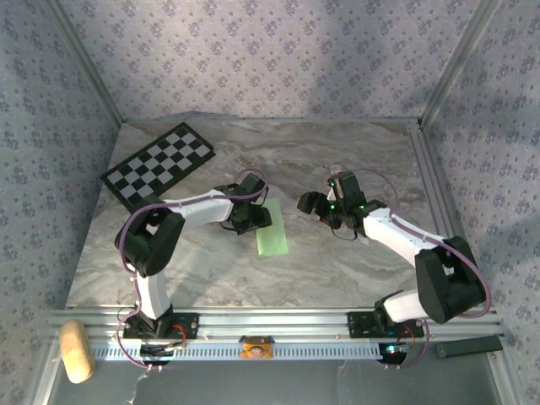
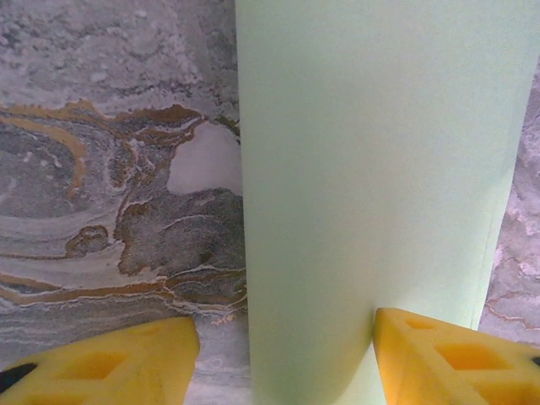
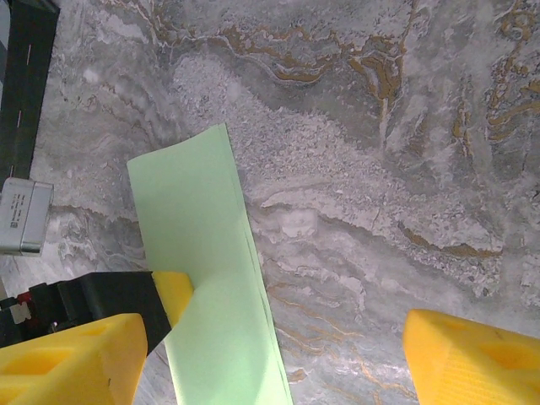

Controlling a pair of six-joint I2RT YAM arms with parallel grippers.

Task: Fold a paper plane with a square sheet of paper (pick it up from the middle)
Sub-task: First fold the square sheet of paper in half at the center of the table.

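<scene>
Two white-and-black robot arms reach in from the near edge of a marbled grey tabletop [image 1: 337, 270], boxed in by patterned wallpaper [image 1: 253, 59]. The left arm [image 1: 181, 211] bends in toward the middle. The right arm [image 1: 396, 232] angles in from the near right corner. A black-and-white checkerboard [image 1: 160, 164] lies flat at the far left corner. The light green paper [image 1: 272, 238] is a long narrow strip with layered edges along one side. It rests flat near the tabletop's middle, a little left of centre and well apart from the checkerboard. The left gripper [image 1: 251, 217] sits low over the paper's far end, its jaws roughly half apart and straddling the strip. One yellow finger [image 2: 456, 363] overlaps the paper's edge and the other is over bare marble beside it, with nothing clamped between them. The right gripper [image 1: 307, 202] hovers just right of the paper, jaws spread wide and empty.
</scene>
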